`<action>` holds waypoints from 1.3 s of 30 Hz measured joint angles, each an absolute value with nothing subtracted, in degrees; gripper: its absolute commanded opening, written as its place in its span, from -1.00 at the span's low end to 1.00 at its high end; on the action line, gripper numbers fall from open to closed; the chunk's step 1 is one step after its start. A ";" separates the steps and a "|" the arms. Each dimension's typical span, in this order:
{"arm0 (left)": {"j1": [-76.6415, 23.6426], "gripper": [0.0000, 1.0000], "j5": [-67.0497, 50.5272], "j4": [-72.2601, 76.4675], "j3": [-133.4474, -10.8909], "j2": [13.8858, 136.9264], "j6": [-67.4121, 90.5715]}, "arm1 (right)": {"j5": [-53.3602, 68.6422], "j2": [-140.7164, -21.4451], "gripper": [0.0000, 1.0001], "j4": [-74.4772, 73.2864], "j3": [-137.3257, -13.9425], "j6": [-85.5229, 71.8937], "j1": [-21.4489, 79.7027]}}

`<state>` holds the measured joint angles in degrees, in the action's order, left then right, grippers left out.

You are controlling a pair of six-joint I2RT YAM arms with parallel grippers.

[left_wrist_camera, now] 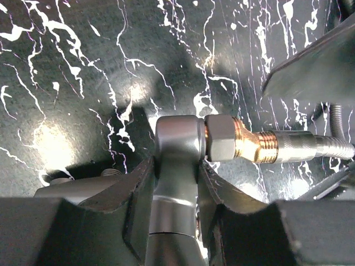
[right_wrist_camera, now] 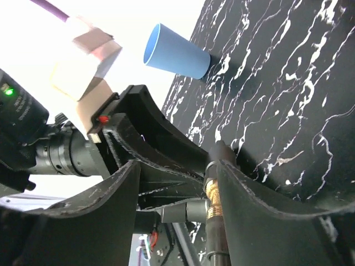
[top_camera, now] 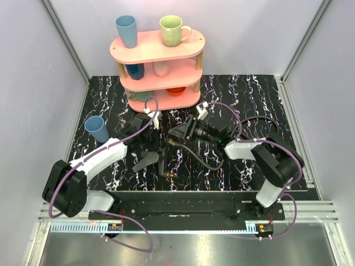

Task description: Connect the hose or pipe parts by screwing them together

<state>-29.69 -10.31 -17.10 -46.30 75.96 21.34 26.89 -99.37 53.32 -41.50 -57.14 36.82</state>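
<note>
In the left wrist view my left gripper (left_wrist_camera: pixel 176 166) is shut on the dark-grey nozzle piece (left_wrist_camera: pixel 176 138). The nozzle's brass connector (left_wrist_camera: pixel 244 145) joins the ribbed metal end of the hose (left_wrist_camera: pixel 310 147). My right gripper (right_wrist_camera: pixel 177 166) is open. The brass fitting (right_wrist_camera: pixel 213 194) rests against its right finger (right_wrist_camera: pixel 260 210), and the left finger stands well apart from it. From above, the left gripper (top_camera: pixel 162 141) and right gripper (top_camera: pixel 176 136) meet at the middle of the table. The black hose (top_camera: pixel 208 163) loops away to the right.
A pink three-tier shelf (top_camera: pixel 158 61) with cups stands at the back. A blue cup (top_camera: pixel 98 129) sits on the black marbled table (top_camera: pixel 249 94) at the left and also shows as the blue cup (right_wrist_camera: pixel 175 52). White walls close in both sides.
</note>
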 measured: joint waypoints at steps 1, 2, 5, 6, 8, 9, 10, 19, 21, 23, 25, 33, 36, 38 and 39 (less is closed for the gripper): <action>-29.78 -1.00 -10.66 -17.56 -46.46 75.96 21.19 | 26.33 -98.00 0.32 51.79 -41.85 -55.35 36.82; -29.80 -1.00 -10.98 -18.35 -46.74 75.96 20.99 | 25.80 -96.51 0.32 49.98 -42.17 -53.58 36.80; -29.39 -1.00 -11.86 -20.75 -47.94 76.05 20.25 | 24.69 -92.84 0.32 44.42 -43.57 -46.87 36.75; -29.06 -1.00 -12.32 -21.85 -48.51 76.20 19.86 | 24.67 -91.70 0.33 42.72 -44.21 -43.72 36.75; -28.53 -1.00 -12.93 -23.18 -49.19 76.36 19.42 | 24.93 -89.03 0.35 40.16 -44.86 -37.26 36.73; -28.12 -1.00 -13.21 -23.97 -49.45 76.36 19.18 | 25.28 -87.68 0.37 39.27 -44.86 -34.06 36.73; -27.77 -1.00 -13.43 -24.73 -49.63 76.36 18.83 | 26.17 -85.91 0.38 38.20 -44.86 -29.80 36.73; -25.19 -1.00 -16.40 -28.58 -51.57 78.65 16.91 | 28.27 -71.96 0.39 22.83 -44.45 19.73 46.89; -25.06 -1.00 -16.82 -28.99 -52.10 79.33 16.84 | 27.64 -71.79 0.39 18.74 -44.23 27.73 48.51; -25.04 -1.00 -17.02 -29.45 -52.53 79.79 16.67 | 26.39 -71.79 0.40 15.18 -43.42 34.87 48.60; -25.04 -1.00 -17.39 -29.87 -52.90 80.23 16.43 | 24.86 -72.05 0.40 12.03 -42.92 40.36 48.58; -25.04 -1.00 -19.51 -30.44 -53.78 81.67 16.10 | 21.47 -77.25 0.33 4.34 -44.80 52.34 49.28; -25.04 -1.00 -19.57 -30.57 -53.89 81.80 16.05 | 20.40 -78.96 0.30 3.20 -45.56 54.35 50.09; -25.04 -1.00 -19.62 -30.52 -53.91 81.89 16.05 | 19.79 -80.05 0.29 3.14 -45.91 55.13 50.33; -25.04 -1.00 -19.68 -30.52 -53.91 81.93 16.05 | 19.29 -80.71 0.28 3.14 -46.11 55.55 50.39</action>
<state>-25.04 -19.68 -30.52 -53.91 81.93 16.05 19.29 -80.71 3.14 -46.11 55.55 50.39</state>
